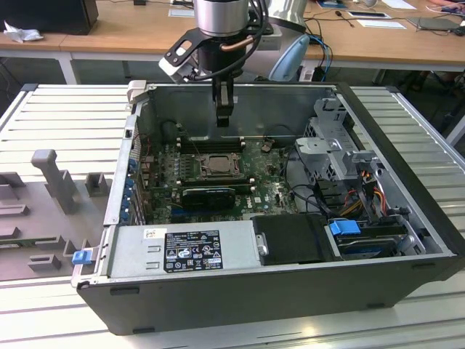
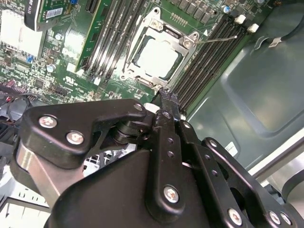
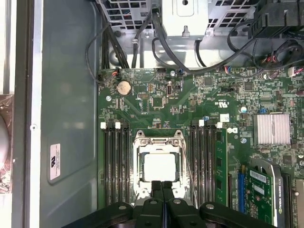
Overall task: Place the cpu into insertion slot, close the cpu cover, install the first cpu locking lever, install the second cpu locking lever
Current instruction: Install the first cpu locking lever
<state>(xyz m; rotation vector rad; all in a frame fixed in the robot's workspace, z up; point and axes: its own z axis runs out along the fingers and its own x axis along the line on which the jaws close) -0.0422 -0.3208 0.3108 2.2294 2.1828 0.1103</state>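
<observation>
The cpu [image 3: 160, 167] is a pale silvery square lying flat in the insertion slot [image 1: 218, 166] on the green motherboard. The cpu cover [image 3: 138, 166], a thin metal frame, lies down around it, and the cpu [image 2: 159, 57] shows through its window. A thin wire locking lever [image 2: 216, 39] sticks out from one corner of the socket, and a lever [image 3: 188, 173] runs along its side. My gripper [image 1: 223, 120] hangs above the socket near the case's back wall. Its black fingers [image 3: 162, 187] are pressed together with nothing between them, and the gripper [image 2: 166, 97] tips point at the socket's edge.
Black memory slots [image 3: 116, 161] flank the socket on both sides. The open computer case [image 1: 240, 291] holds a power supply [image 1: 185, 247], a graphics card [image 1: 207, 195], a drive cage [image 1: 327, 134] and loose cables [image 1: 356, 196]. Grey fixtures [image 1: 54, 178] stand on the table at the exterior view's left.
</observation>
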